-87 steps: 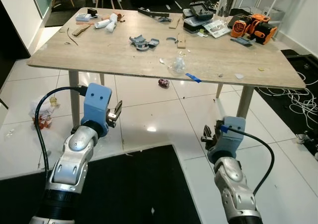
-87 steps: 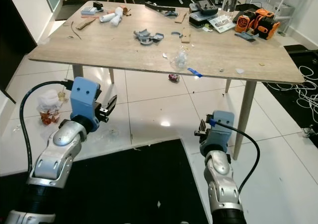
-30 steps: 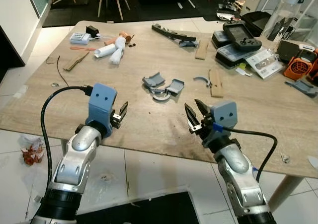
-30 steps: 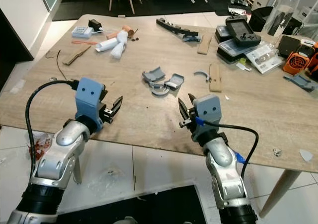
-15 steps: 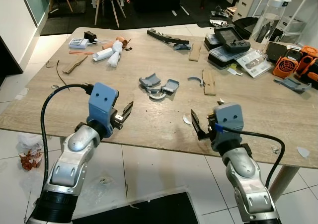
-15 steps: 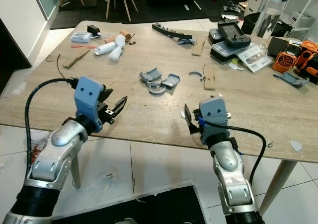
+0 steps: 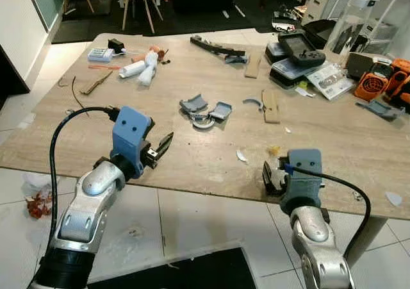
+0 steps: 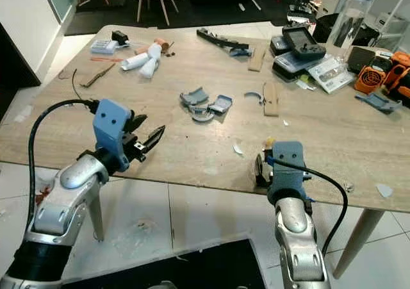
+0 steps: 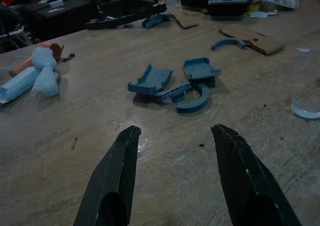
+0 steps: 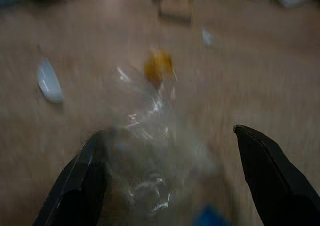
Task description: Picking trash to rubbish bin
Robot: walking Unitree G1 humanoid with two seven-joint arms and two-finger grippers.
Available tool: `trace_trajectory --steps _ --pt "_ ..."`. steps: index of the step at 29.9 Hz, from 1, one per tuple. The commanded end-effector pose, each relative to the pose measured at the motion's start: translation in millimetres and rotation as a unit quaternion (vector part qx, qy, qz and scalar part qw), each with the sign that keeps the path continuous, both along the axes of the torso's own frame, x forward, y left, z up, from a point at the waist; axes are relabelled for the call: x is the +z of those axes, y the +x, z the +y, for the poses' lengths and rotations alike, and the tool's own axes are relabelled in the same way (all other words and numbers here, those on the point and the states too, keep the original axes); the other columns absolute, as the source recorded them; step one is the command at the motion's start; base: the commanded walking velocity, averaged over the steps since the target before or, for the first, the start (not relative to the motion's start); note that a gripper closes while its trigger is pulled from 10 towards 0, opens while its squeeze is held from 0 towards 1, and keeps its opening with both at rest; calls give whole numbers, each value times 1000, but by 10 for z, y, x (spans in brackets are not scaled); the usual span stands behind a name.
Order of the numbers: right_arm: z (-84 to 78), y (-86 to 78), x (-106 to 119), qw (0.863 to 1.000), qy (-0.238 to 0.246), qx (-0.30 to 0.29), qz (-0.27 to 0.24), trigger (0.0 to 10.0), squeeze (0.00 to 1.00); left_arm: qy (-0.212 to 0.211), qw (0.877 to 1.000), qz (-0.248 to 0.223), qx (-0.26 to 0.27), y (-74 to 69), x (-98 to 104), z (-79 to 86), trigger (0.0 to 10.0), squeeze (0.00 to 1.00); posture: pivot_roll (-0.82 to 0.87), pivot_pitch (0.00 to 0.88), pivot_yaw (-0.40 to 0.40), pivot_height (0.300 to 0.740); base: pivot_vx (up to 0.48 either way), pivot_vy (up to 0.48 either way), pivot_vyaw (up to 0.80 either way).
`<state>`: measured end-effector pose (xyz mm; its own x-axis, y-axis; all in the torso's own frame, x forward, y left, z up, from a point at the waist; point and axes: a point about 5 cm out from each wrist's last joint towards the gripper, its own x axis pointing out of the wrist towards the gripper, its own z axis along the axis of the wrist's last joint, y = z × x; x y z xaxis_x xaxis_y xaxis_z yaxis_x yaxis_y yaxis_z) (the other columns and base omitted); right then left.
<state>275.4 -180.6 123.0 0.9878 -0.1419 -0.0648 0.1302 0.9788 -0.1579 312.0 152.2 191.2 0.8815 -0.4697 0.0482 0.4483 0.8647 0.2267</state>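
The right gripper (image 10: 165,171) was seen with its two black fingers (image 10: 272,178) spread wide, released, and a crumpled piece of clear plastic wrap (image 10: 150,136) lay between them on the wooden table (image 7: 333,135); whether the fingers touched the wrap could not be told from the blurred wrist view. A small yellow scrap (image 10: 159,65) lay just beyond the wrap, and a white shard (image 10: 49,83) lay near it on the table. In the head views the right gripper (image 8: 261,170) was placed at the near edge of the table, right of centre, with the yellow scrap (image 7: 274,150) just beyond it and the white shard (image 7: 241,155) to its left.

The left gripper (image 9: 175,136) was held over the near left part of the table, its fingers (image 9: 117,171) parted and grasping nothing. Ahead of it, towards the table's centre, a cluster of broken blue plastic parts (image 9: 175,83) was found. Further left and far, a white crumpled roll (image 7: 144,65) was seen beside a small blue-and-white box (image 7: 100,54). At the far right, black cases (image 7: 298,49), an orange tool (image 7: 384,84) and a clear bottle (image 7: 355,13) were grouped. On the floor (image 7: 192,218) to the near left, a crumpled wrapper (image 7: 35,196) was visible.
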Motion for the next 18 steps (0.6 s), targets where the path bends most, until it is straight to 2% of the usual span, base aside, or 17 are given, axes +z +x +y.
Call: trace_trajectory --steps 1,3,7,8,9,11,18 --pt "-62 -36 -217 999 12 -20 47 10000 0 11 1000 7 -15 -33 -45 -26 10000 0 -13 174 52 740 0 0 0" --pt "-96 -13 -326 997 15 -25 70 10000 0 18 999 7 -31 -40 -47 -66 10000 0 -13 175 55 740 0 0 0" --pt "-124 28 -365 996 14 -28 80 10000 0 23 998 10 -62 -76 -49 -121 10000 0 -14 176 57 740 0 0 0" --pt "-148 66 -365 996 15 -31 83 10000 0 24 993 15 -119 -159 -42 -207 10000 0 -13 177 55 740 0 0 0" --pt "-148 66 -365 996 15 -31 83 10000 0 24 993 15 -119 -159 -42 -207 10000 0 -13 177 55 740 0 0 0" --pt "-168 103 -330 996 15 -34 78 10000 0 26 977 24 -211 -329 -24 -340 10000 0 -13 179 55 740 0 0 0" --pt "-172 139 -299 997 16 -34 71 10000 0 23 966 35 -256 -429 -27 -428 10000 0 -13 181 54 740 0 0 0"
